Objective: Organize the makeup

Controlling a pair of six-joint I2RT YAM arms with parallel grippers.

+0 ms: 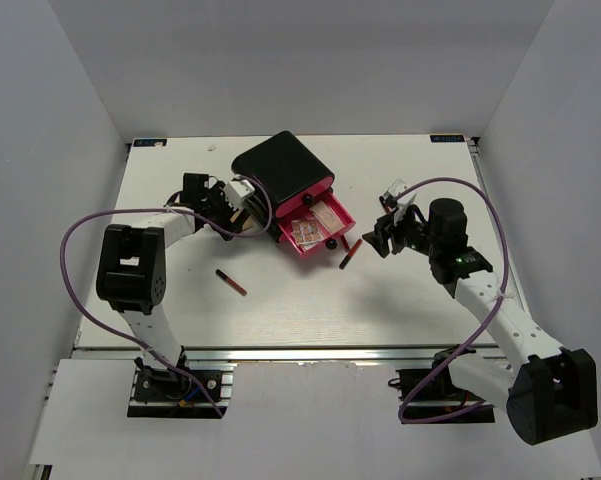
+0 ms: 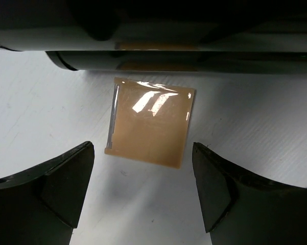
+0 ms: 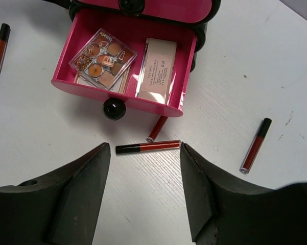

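In the left wrist view a flat tan square packet (image 2: 150, 122) lies on the table just ahead of my open left gripper (image 2: 143, 153), against the foot of the black box (image 2: 194, 30). My right gripper (image 3: 144, 151) is open, and a black-and-red lipstick tube (image 3: 158, 146) lies crosswise on the table well beyond its fingertips, untouched. A second lipstick (image 3: 157, 128) pokes out from under the open pink drawer (image 3: 123, 99). Two more lie apart, one to the right (image 3: 256, 145) and one at far left (image 3: 0, 41). The drawer holds a clear palette (image 3: 103, 58) and a beige box (image 3: 157, 71).
From above, the black box (image 1: 280, 165) stands mid-table with its pink drawer (image 1: 332, 213) pulled out toward the right arm. My left gripper (image 1: 238, 218) is at the box's left side, my right gripper (image 1: 378, 238) right of the drawer. A lone lipstick (image 1: 231, 282) lies nearer the front.
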